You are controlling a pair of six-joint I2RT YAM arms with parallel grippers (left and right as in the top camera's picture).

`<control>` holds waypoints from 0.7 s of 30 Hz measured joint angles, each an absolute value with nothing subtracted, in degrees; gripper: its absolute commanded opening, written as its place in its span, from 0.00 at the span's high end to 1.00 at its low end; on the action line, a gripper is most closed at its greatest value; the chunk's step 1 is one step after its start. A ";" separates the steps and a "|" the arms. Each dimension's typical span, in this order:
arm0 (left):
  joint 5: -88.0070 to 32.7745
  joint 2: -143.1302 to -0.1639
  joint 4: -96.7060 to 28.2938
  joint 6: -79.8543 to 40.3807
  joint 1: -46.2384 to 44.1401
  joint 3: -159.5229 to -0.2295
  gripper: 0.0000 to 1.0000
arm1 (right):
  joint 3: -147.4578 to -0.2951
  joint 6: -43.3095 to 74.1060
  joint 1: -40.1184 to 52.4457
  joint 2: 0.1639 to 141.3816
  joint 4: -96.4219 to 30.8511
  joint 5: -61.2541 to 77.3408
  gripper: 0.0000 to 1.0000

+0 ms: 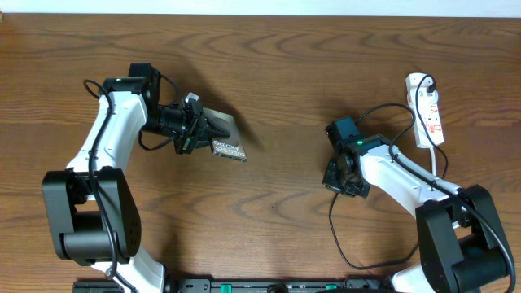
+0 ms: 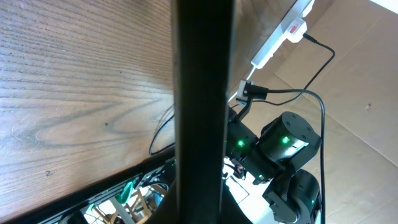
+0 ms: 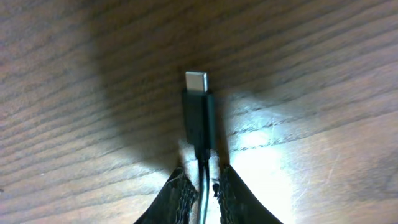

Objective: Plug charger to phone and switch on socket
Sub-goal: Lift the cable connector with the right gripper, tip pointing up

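Left gripper [image 1: 207,130] first: we see its fingers clamped on one edge of the phone [image 1: 229,143]. It holds the phone tilted over the table [image 1: 269,65], with the white "Galaxy" lettering on the screen facing up. We cannot tell whether the phone's lower edge touches the wood.

Our right gripper [image 3: 203,198] points down at the tabletop right of centre. Its two fingertips [image 3: 178,198] sit either side of the charger cable [image 3: 203,168], just behind the plug tip [image 3: 198,109]. That tip lies flat on the wood with its silver end pointing away from the fingers, well apart from the phone.

From overhead, the thin black cable loops from this gripper up to the power strip [image 1: 427,110]. The strip lies near the table's far right corner, with a black plug in its far end and a white cord [image 1: 434,159] trailing back toward the robot.

The surface is dark brown wood with bold, wavy grain. In the right wrist view a bright patch of light falls on the wood beside the plug, with shade around it. A pale wall [image 1: 326,6] runs along the table's far edge. In the left wrist view a dark upright bar [image 2: 199,93] fills the centre, too close for us to tell what it is. Beyond the table edge we make out plain beige panelling [image 2: 367,74].
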State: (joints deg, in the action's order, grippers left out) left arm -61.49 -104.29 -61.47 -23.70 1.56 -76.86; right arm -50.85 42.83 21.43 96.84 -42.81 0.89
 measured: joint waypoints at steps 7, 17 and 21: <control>-61.49 -104.29 -61.47 -23.70 1.56 -76.86 0.92 | -50.39 43.00 21.37 96.49 -41.74 1.76 0.85; -61.49 -104.29 -61.67 -23.70 1.56 -76.86 0.93 | -50.28 43.00 21.23 96.47 -40.58 1.56 0.99; -61.49 -104.29 -61.67 -23.70 1.56 -76.86 0.93 | -50.28 42.68 21.12 96.47 -40.25 1.96 0.99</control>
State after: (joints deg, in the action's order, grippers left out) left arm -61.49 -104.29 -61.67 -23.70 1.56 -76.86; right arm -50.28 42.68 21.12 96.47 -40.25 1.96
